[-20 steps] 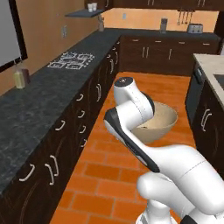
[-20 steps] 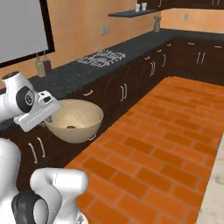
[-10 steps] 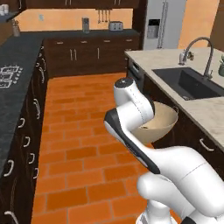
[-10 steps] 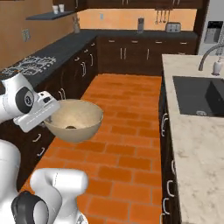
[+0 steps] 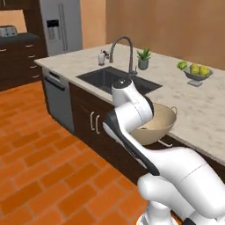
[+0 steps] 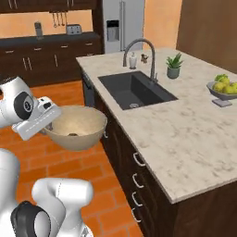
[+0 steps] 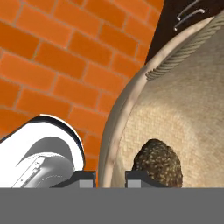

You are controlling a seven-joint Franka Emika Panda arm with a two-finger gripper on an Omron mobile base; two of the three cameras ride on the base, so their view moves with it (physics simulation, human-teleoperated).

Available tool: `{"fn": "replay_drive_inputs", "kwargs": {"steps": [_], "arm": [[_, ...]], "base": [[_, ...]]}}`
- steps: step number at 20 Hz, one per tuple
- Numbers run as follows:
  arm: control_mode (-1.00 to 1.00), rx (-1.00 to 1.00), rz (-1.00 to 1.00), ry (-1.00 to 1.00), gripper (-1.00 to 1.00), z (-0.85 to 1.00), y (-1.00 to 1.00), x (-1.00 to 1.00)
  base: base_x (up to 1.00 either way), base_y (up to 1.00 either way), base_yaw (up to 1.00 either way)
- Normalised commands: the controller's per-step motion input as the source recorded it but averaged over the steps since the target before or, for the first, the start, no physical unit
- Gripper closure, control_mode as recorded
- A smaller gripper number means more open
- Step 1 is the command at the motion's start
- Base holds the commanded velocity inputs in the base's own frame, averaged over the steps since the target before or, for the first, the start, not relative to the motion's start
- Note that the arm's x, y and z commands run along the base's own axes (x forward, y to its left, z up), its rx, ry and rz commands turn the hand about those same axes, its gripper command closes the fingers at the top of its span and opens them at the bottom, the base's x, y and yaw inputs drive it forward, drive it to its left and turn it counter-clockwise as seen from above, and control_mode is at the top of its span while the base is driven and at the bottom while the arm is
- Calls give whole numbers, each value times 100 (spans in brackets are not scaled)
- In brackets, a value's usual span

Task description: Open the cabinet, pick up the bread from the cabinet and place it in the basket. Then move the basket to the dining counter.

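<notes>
While your claw (image 7: 110, 178) pinches the rim of the basket (image 6: 76, 126), one tip inside and one outside, you have that basket held off the brick floor (image 5: 39, 176), just beside the dining counter (image 6: 185, 125). The bread (image 7: 158, 162) lies at the basket's bottom. Farther along the counter sit the sink (image 6: 135, 89), tap (image 6: 141, 53), a potted plant (image 6: 174, 65) and a fruit bowl (image 6: 224, 89).

Arm rises from base, bent at elbow, wrist w/ hand held out at mid height. Gripper (image 7: 110, 177) jaws closed on rim of basket (image 6: 76, 127): one fingertip (image 7: 86, 178) outside the wall, other inside. Basket carried up in the air, roughly level.
</notes>
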Motion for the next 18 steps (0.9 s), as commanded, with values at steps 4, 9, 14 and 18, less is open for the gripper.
{"fn": "replay_drive_inputs", "kwargs": {"steps": [4, 9, 14, 18], "arm": [[100, 0, 0, 0, 100, 0, 0, 0], [100, 0, 0, 0, 100, 0, 0, 0], [100, 0, 0, 0, 100, 0, 0, 0], [100, 0, 0, 0, 100, 0, 0, 0]], "base": [[21, 26, -87], [22, 26, -88], [17, 34, -84], [3, 95, -52]]}}
